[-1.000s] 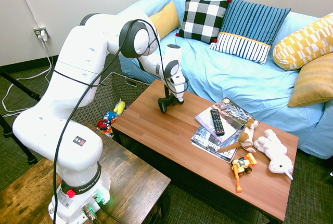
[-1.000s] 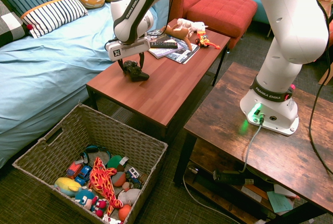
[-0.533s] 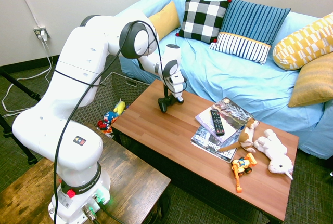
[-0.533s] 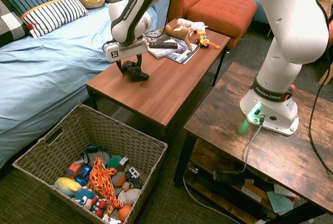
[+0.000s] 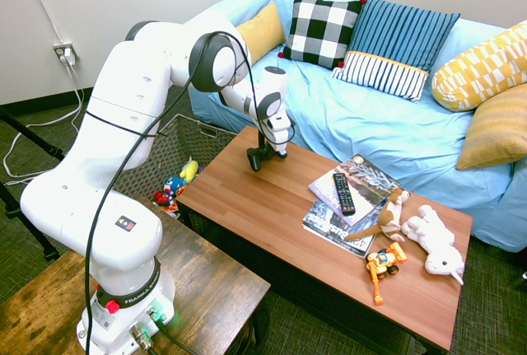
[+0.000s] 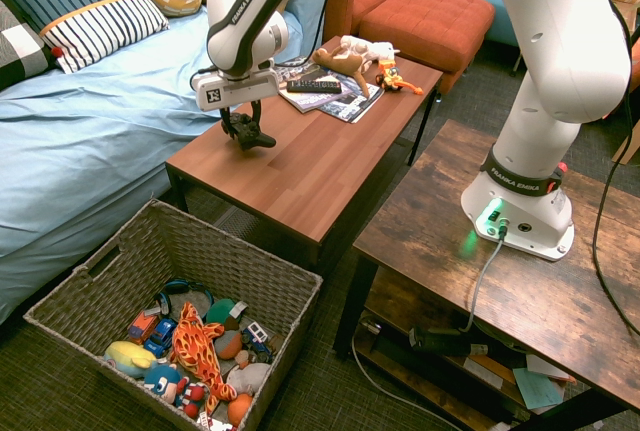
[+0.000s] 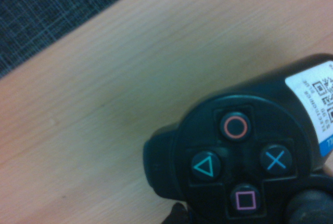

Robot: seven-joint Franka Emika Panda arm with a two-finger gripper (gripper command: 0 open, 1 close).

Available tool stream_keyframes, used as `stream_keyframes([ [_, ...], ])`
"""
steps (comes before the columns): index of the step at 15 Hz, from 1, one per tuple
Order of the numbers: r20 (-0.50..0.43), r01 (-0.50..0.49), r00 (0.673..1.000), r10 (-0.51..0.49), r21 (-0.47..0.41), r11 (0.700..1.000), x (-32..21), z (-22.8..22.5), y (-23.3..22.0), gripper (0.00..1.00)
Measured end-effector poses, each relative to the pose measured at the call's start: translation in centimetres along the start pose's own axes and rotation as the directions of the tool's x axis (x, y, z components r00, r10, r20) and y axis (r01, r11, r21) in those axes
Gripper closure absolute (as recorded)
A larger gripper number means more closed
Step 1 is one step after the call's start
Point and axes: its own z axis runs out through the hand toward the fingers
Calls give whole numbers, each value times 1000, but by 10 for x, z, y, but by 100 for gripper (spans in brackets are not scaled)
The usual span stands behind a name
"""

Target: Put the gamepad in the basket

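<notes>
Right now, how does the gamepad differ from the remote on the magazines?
The gamepad is chunky and horned; the remote is slim and rectangular. The gamepad is in the gripper near the table's sofa-side corner; the remote lies flat on magazines, untouched. Both are black.

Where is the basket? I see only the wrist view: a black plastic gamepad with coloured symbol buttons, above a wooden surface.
Observer: The large rectangular woven basket stands on the floor, just past the short end of the brown wooden coffee table.
Operator: Is it empty?
Observer: No, colourful small toys lie on its bottom, with free room above them.
Operator: Does the claw hold the gamepad?
Observer: Yes, the claw is shut on the black gamepad, close over the table, near its sofa-side edge.
</notes>
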Motion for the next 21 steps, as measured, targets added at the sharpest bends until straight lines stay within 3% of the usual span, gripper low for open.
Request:
stream_keyframes([
  [3, -7, 59, 998, -59, 47, 997, -30, -48, 0, 100],
  [8, -63, 274, 961, -270, 63, 960, -183, -77, -3, 100],
  [10, -69, 339, 939, -336, 37, 940, -233, -57, 2, 100],
  [16, -68, 485, 870, -489, -65, 872, -352, 61, 27, 100],
  [17, -69, 501, 860, -505, -75, 862, -364, 71, 31, 0],
  [21, -77, 512, 852, -519, -94, 854, -369, 87, 36, 0],
])
